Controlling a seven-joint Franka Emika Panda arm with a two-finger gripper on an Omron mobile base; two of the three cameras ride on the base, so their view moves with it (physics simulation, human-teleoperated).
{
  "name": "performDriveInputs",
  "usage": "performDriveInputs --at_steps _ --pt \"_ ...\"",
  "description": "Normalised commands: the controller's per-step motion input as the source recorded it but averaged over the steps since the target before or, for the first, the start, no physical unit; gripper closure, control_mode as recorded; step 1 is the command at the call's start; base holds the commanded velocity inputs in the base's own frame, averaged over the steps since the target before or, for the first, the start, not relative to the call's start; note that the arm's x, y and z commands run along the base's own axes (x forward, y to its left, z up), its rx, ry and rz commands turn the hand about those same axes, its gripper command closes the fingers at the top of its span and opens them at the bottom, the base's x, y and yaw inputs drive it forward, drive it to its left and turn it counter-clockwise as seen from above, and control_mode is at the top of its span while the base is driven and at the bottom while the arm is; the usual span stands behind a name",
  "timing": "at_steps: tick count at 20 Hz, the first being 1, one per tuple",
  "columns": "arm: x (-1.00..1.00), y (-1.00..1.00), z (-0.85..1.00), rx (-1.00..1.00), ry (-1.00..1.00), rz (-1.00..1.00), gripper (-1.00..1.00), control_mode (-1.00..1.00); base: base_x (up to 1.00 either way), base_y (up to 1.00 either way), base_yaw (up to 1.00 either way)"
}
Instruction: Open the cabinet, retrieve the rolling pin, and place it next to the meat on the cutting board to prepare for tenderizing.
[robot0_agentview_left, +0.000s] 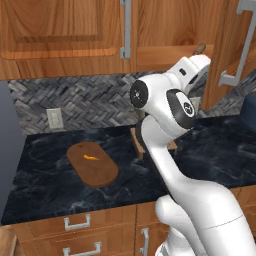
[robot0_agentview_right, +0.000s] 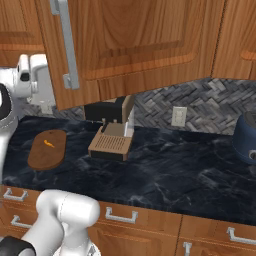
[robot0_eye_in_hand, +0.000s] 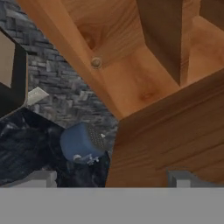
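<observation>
The cabinet (robot0_agentview_left: 165, 30) stands open, its door (robot0_agentview_right: 145, 40) swung out with the silver bar handle (robot0_agentview_right: 65, 45) toward me. A small dark-brown stub (robot0_agentview_left: 200, 48), apparently an end of the rolling pin, pokes over the cabinet's bottom shelf; the rest is hidden. My gripper (robot0_agentview_left: 199, 75) is raised in front of the open cabinet, open and empty, with the fingertips (robot0_eye_in_hand: 41, 178) wide apart by the inner face of the open door. The oval cutting board (robot0_agentview_left: 92, 164) lies on the counter at left with the small orange meat (robot0_agentview_left: 91, 157) on it, far below and left of the hand.
A coffee machine (robot0_agentview_right: 112, 130) with a slatted tray stands on the black marble counter (robot0_agentview_right: 175, 170) under the open door. A blue round appliance (robot0_agentview_right: 247, 137) sits at the far right. A wall socket (robot0_agentview_left: 54, 118) is on the backsplash. Drawers (robot0_agentview_left: 75, 222) run along the front.
</observation>
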Motion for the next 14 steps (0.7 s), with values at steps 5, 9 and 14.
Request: performDriveInputs --at_steps 5,9,14 --pt "-0.37 -0.71 0.00 0.00 0.00 -0.04 -1.00 -1.00 0.00 0.00 0.00" --pt "-0.77 -0.70 0.03 -0.01 -0.06 -0.05 -1.00 -1.00 0.00 0.00 0.00" --pt "-0.56 -0.82 0.05 0.00 -0.02 -0.05 -1.00 -1.00 0.00 0.00 0.00"
